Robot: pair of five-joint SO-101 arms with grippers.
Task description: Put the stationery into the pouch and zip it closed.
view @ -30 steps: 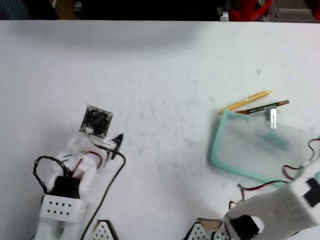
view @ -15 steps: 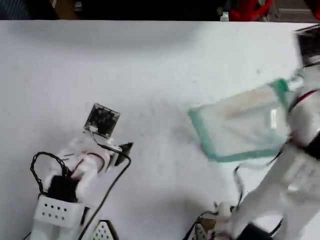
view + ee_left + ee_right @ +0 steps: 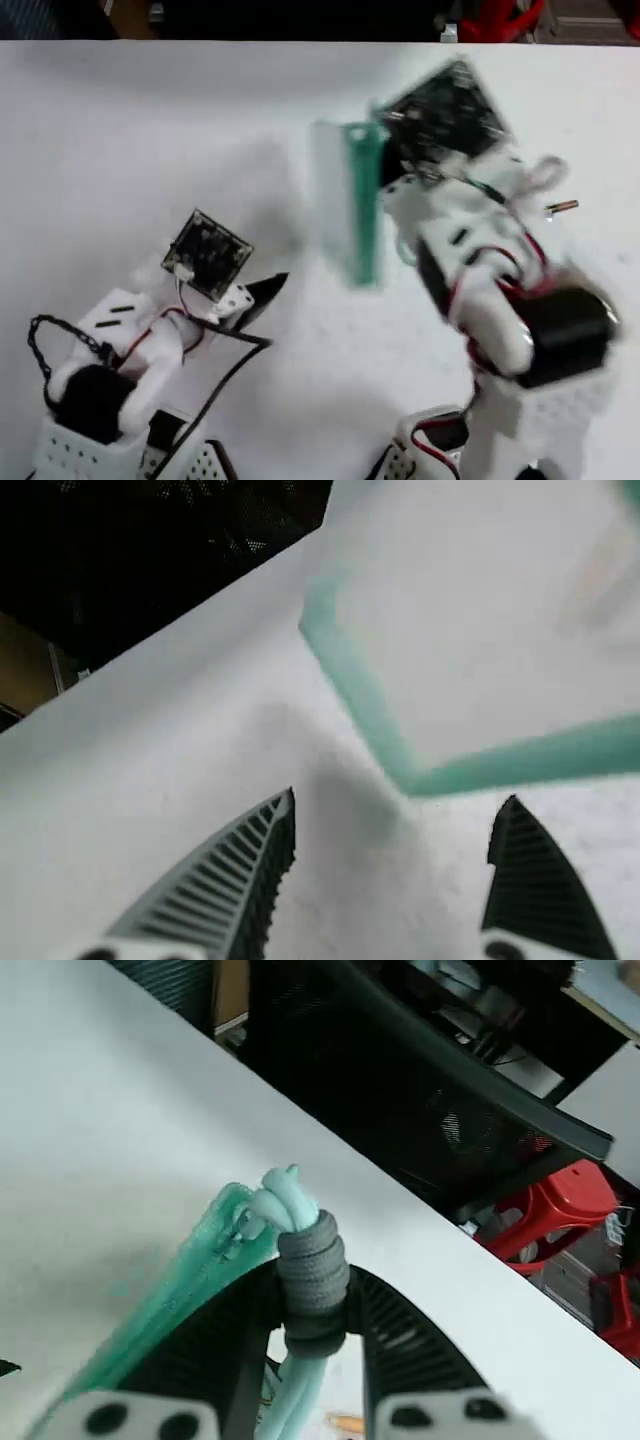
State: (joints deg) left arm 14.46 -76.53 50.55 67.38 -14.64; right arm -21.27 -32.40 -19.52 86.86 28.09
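White tabletop (image 3: pixel 150 120) runs up to a dark strip of room at 12 o'clock in the high view. The left arm (image 3: pixel 110 350) sits at 7 o'clock, and its left gripper (image 3: pixel 262 292) points toward the centre, low over the tabletop and well apart from the pouch. The right arm (image 3: pixel 500 290) rises from 5 o'clock and leans toward 12. The right gripper (image 3: pixel 388 172) holds the pouch (image 3: pixel 345 195) off the tabletop. The pouch hangs edge-on just above centre, its teal border facing the camera and its outline blurred. At 3 o'clock the brown end of a pencil (image 3: pixel 562 207) shows on the tabletop past the right arm.

From the left wrist, the left gripper (image 3: pixel 400 800) has its two ridged black fingers spread wide with nothing between them. Beyond the fingers is the clear, teal-edged pouch (image 3: pixel 480 630), one corner turned toward the gripper. Around it is white tabletop (image 3: pixel 150 810), with darkness beyond the far edge.

From the right wrist, the right gripper (image 3: pixel 315 1290) is clamped on the pouch's grey-wrapped pull (image 3: pixel 312 1270). Teal cords sprout past the pull, and the pouch (image 3: pixel 190 1290) hangs folded beside one finger. A red stool (image 3: pixel 545 1210) stands beyond the tabletop (image 3: pixel 100 1110).
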